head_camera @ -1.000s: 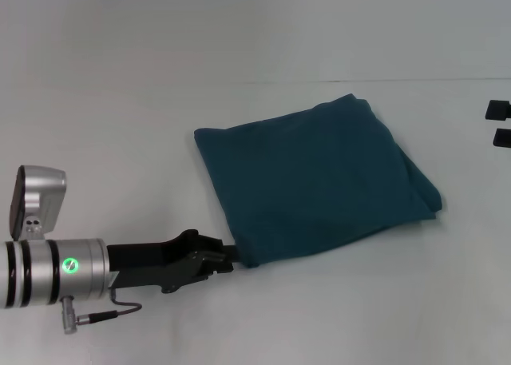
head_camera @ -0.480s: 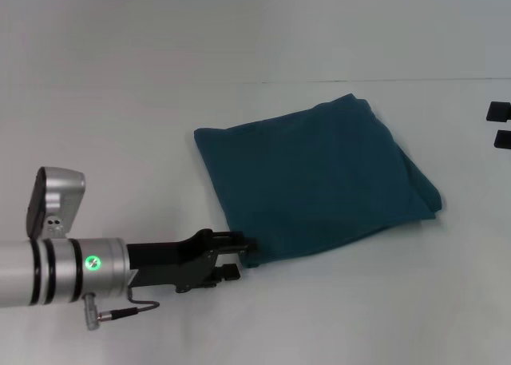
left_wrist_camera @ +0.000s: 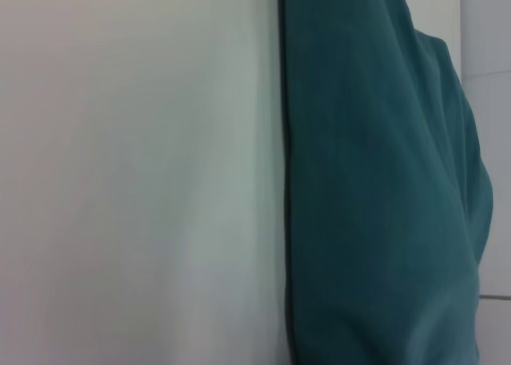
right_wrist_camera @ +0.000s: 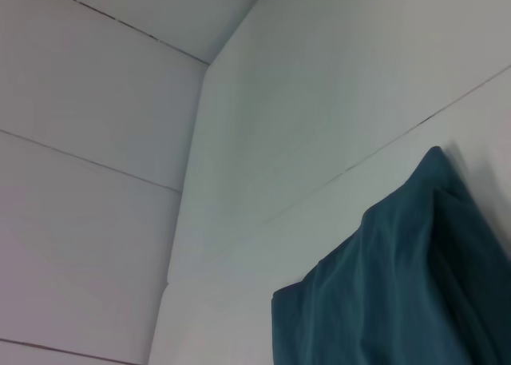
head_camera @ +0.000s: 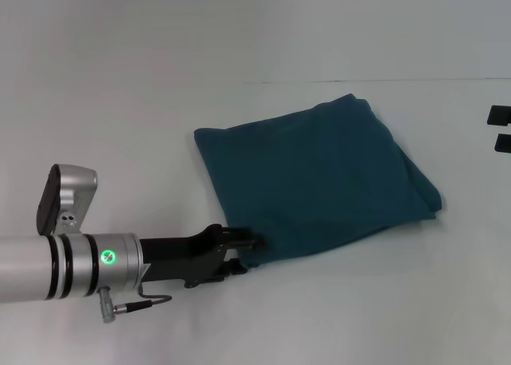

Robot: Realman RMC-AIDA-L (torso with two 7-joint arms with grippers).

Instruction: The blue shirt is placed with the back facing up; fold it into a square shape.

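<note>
The blue shirt [head_camera: 319, 181] lies folded into a rough square on the white table [head_camera: 120, 141], slightly rumpled along its right side. My left gripper [head_camera: 239, 255] reaches in from the lower left and is at the shirt's near-left corner, fingers apart, one finger touching the fabric edge. The left wrist view shows the shirt [left_wrist_camera: 375, 181] and its straight folded edge against the table. My right gripper [head_camera: 501, 128] sits at the far right edge of the head view, away from the shirt, with its two dark fingertips apart. The right wrist view shows one corner of the shirt [right_wrist_camera: 399, 301].
The white table surface [head_camera: 359, 317] extends around the shirt on all sides. A seam line [head_camera: 359, 81] runs across the back behind the shirt. A cable [head_camera: 136, 303] loops under the left wrist.
My left arm has slid forward and to the right, bringing its fingers from just short of the shirt's near-left corner up onto it. The fingers have spread. The shirt and right gripper have stayed still.
</note>
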